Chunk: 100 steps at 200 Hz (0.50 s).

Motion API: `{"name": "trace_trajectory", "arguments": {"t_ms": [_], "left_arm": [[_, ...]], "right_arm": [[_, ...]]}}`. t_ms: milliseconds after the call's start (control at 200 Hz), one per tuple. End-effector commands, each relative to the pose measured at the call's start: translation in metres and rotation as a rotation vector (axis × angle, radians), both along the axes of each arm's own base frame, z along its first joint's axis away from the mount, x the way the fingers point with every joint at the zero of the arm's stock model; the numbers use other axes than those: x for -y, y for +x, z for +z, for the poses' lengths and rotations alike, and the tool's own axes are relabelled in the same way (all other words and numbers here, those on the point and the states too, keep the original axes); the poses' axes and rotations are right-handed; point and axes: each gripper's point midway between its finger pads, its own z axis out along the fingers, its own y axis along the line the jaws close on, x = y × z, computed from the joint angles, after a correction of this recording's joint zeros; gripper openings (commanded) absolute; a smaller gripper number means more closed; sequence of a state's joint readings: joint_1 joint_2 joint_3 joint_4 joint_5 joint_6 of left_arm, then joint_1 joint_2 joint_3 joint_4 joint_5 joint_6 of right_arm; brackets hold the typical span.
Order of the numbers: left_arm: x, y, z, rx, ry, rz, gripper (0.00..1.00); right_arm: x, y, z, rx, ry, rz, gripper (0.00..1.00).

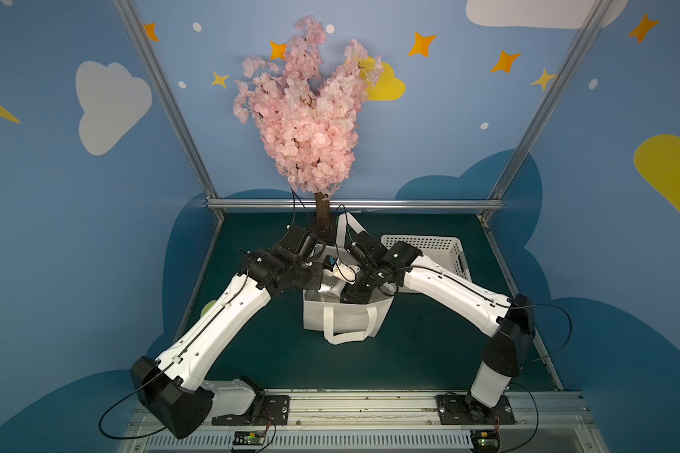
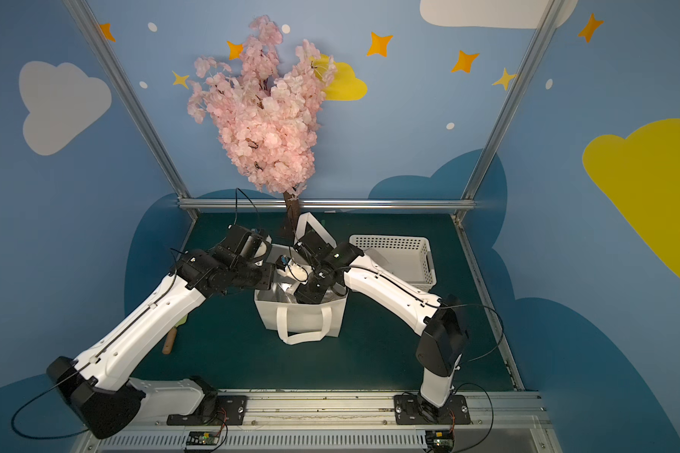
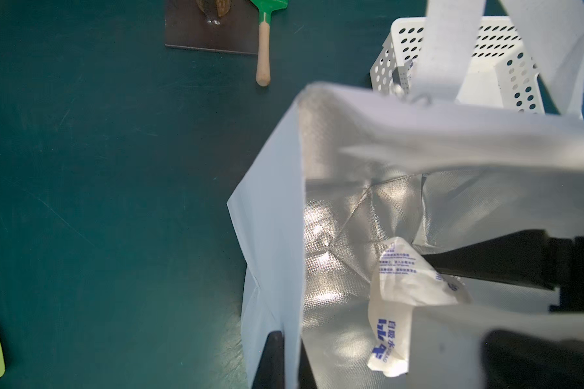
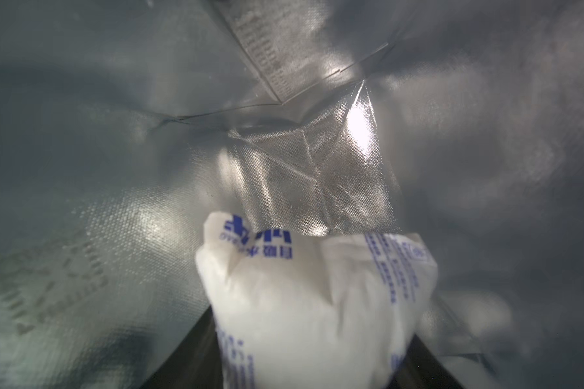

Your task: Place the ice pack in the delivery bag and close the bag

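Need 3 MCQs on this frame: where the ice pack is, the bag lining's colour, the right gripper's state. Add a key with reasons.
1. Where is the white, blue-printed ice pack relative to the white fabric delivery bag?
A. under it
B. inside its open mouth
C. draped over its loop handle

2. The bag's lining is:
A. silver foil
B. red
C. black

3. The right gripper is:
A. open and empty
B. shut on the ice pack
C. shut on the bag's handle

Key:
1 B: the right wrist view shows foil walls all round the pack.
2 A: it glints silver in both wrist views.
3 B: black fingers flank the pack, which bulges between them.
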State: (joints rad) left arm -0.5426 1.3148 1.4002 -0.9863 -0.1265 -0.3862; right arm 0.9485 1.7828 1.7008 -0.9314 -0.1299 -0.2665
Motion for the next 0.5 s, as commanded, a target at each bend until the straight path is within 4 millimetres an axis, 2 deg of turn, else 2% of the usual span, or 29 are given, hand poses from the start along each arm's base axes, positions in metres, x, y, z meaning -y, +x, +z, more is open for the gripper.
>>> {"name": "trace_trajectory", "arguments": {"t_ms": [0,260,496], "left_arm": [[-0.003,0.001,0.006,0.013,-0.013,0.010,0.03],[0.001,0.002,0.010,0.028,-0.044,-0.005,0.03],[0.004,-0.001,0.005,0.011,-0.060,-0.015,0.03]], "right_arm": [[0.006,-0.004,-0.006,0.010,-0.069,0.015,0.45],[0.014,-0.002,-0.049,-0.027,-0.167,-0.023,0.49],[0.001,0.011,-0.077,-0.082,-0.250,-0.054,0.55]]}}
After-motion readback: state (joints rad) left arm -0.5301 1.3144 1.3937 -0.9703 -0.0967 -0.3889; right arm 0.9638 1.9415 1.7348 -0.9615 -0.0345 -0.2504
